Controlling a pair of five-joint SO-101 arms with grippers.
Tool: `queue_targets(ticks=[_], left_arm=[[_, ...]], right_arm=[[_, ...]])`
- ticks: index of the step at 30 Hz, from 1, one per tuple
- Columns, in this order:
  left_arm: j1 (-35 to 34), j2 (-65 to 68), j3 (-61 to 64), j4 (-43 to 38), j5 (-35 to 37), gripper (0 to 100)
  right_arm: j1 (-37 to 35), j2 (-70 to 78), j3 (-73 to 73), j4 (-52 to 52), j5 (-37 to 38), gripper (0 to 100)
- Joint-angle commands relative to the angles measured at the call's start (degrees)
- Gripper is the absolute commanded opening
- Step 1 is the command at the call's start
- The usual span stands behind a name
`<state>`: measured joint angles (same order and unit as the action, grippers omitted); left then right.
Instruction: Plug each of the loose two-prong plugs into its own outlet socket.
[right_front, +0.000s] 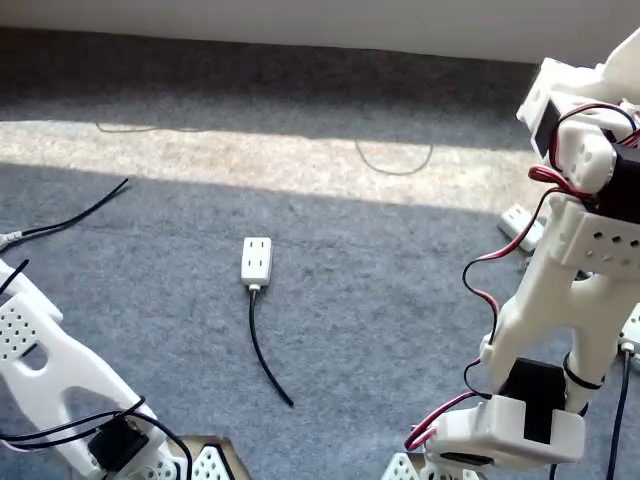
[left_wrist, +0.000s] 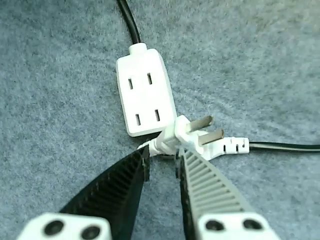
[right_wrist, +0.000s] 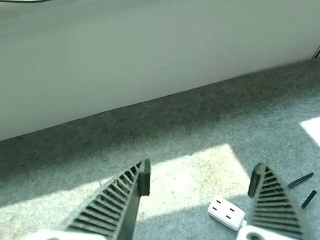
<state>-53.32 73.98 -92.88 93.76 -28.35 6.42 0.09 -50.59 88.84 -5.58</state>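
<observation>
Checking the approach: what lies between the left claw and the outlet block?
The loose white plug, beside the outlet block and close to the left claw; left wrist view.

White arms (right_front: 560, 300) (red, black cables (right_front: 548, 178)) end in ribbed grippers (right_wrist: 199, 181).

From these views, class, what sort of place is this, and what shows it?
Likely a room's floor, in a home or lab, rather than a tabletop: grey carpet, a pale wall behind it, and an outlet block lying loose with its cord.
</observation>
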Motion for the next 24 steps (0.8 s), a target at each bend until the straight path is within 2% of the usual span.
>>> queue_targets(ticks=[1, 7, 20, 24], left_arm=[[0.8, 3.7, -2.3, -5.9, 0.1, 12], [-0.7, 8.8, -2.3, -9.8, -0.1, 12], [1.1, 9.4, -2.4, -5.5, -0.1, 11], [1.0, 9.8, -2.3, -4.7, -2.4, 1]], right_arm=[[-0.6, -2.2, -2.2, 0.2, 0.4, 31.3], [-0.6, -2.2, -2.2, 0.2, 0.4, 31.3], [-0.5, -2.3, -2.2, 0.2, 0.4, 31.3], [-0.5, -2.3, -2.2, 0.2, 0.4, 31.3]])
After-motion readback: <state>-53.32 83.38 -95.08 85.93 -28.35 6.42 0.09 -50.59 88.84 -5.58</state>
